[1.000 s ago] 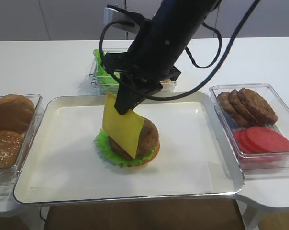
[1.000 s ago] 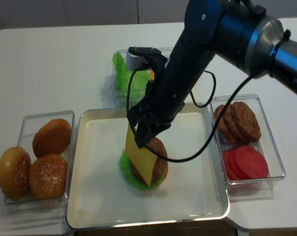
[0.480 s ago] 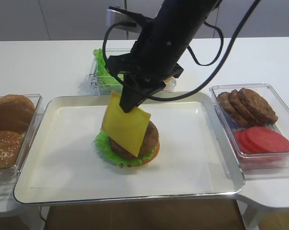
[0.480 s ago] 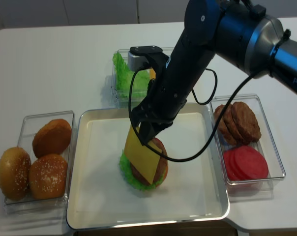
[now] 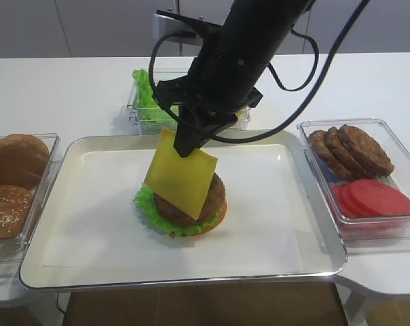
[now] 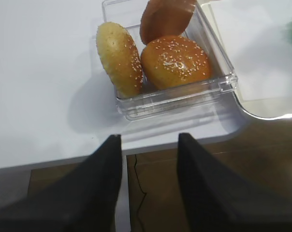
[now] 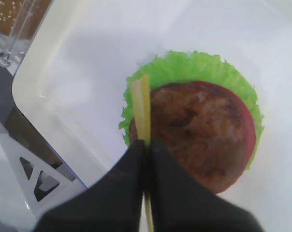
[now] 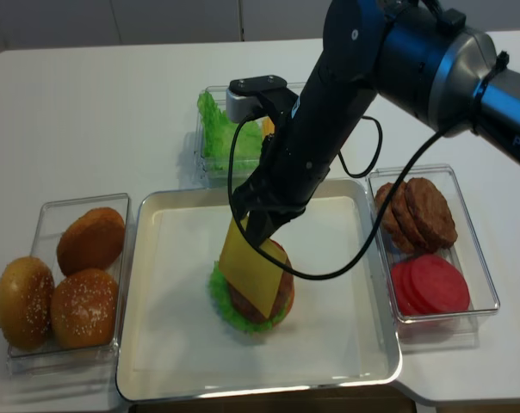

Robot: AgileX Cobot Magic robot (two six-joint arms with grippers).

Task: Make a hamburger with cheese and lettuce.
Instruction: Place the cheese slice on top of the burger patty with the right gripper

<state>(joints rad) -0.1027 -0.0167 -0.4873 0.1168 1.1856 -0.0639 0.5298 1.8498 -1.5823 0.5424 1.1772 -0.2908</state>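
Observation:
The hamburger (image 5: 198,204) (image 8: 273,301) sits mid-tray: an orange-brown bun base, the frilly green lettuce (image 5: 145,203) (image 7: 194,67) and a dark-brown patty (image 7: 204,130) on top. My right gripper (image 5: 184,146) (image 8: 253,232) (image 7: 147,145) is shut on the top edge of the yellow cheese (image 5: 181,176) (image 8: 251,275) (image 7: 142,104). The slice hangs tilted over the patty's left side, its lower edge at the patty. My left gripper (image 6: 148,150) stands open and empty over the table's front edge, near the bun box.
The metal tray (image 5: 89,204) (image 8: 165,335) holds the burger. A clear box of buns (image 5: 11,183) (image 8: 71,275) (image 6: 170,63) stands left. A box of patties and red slices (image 5: 361,170) (image 8: 428,249) stands right. A box of green leaves (image 5: 147,102) (image 8: 217,129) is behind.
My right gripper has dipped slightly and shifted right. The cheese has turned to face the front more over the patty.

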